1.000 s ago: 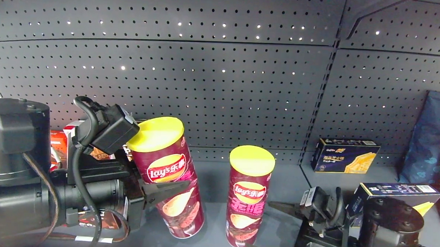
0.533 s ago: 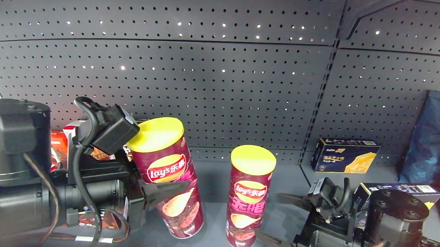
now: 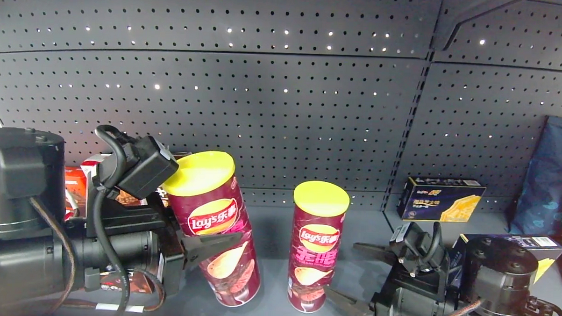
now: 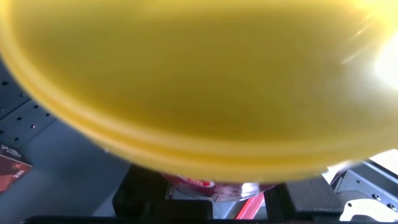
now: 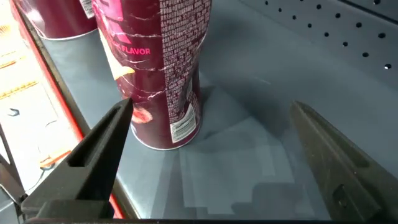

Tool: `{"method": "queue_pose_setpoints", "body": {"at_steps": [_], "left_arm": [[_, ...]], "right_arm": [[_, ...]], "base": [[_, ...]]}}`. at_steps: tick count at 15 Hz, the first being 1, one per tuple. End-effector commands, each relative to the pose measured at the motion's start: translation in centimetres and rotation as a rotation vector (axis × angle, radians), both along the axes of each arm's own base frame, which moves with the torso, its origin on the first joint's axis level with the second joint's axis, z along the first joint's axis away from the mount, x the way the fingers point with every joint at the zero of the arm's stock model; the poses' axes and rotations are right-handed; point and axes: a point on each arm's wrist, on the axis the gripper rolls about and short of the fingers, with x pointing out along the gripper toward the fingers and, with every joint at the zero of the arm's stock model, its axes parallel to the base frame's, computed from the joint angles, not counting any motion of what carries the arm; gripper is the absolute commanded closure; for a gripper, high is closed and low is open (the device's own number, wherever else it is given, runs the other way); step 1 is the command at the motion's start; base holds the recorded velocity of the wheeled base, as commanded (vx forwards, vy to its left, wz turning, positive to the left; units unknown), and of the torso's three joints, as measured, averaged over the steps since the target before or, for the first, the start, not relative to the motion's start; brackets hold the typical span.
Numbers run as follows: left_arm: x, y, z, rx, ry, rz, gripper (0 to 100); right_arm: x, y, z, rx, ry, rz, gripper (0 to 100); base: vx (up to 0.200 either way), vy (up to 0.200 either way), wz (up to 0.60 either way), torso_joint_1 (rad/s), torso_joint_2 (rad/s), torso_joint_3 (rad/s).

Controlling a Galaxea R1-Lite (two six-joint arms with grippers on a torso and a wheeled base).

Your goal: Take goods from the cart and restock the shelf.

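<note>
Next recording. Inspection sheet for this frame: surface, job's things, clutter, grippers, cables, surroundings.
Surface: grey shelf board, no spills seen.
Job's things: two yellow-lidded chip cans; left can tilted, right can upright on the board.
Clutter: dark boxes at right, blue bags far right, red packs behind the left arm.
Grippers: left gripper shut on left can; right gripper open beside right can's base, contact unclear.
Cables: black cable looped at the left wrist camera.
Surroundings: perforated back panel.
</note>
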Motion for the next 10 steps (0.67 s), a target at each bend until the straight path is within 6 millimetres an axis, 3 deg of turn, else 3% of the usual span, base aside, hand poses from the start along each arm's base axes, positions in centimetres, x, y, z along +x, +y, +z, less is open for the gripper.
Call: {"method": "queue_pose_setpoints", "body": {"at_steps": [1, 3, 6, 10], "left_arm": [[0.0, 0.0, -0.2, 0.003, 0.004, 0.0, 100], [-0.1, 0.1, -0.2, 0.004, 0.005, 0.0, 100], [0.1, 0.4, -0.2, 0.003, 0.004, 0.02, 100], [0.1, 0.4, 0.0, 0.0, -0.002, 0.021, 100]], "right_arm": [[-0.1, 0.1, 0.1, 0.003, -0.003, 0.006, 0], [-1.3, -0.8, 1.2, 0.025, -0.038, 0.008, 0], [-3.8, -3.2, 5.2, 0.094, -0.173, -0.059, 0], [-6.7, -6.5, 11.3, 0.114, -0.244, -0.303, 0]], "base": [[0.0, 0.0, 0.0, 0.0, 0.0, 0.0], [0.0, 0.0, 0.0, 0.0, 0.0, 0.0], [0.0, 0.0, 0.0, 0.0, 0.0, 0.0], [0.0, 0.0, 0.0, 0.0, 0.0, 0.0]]}}
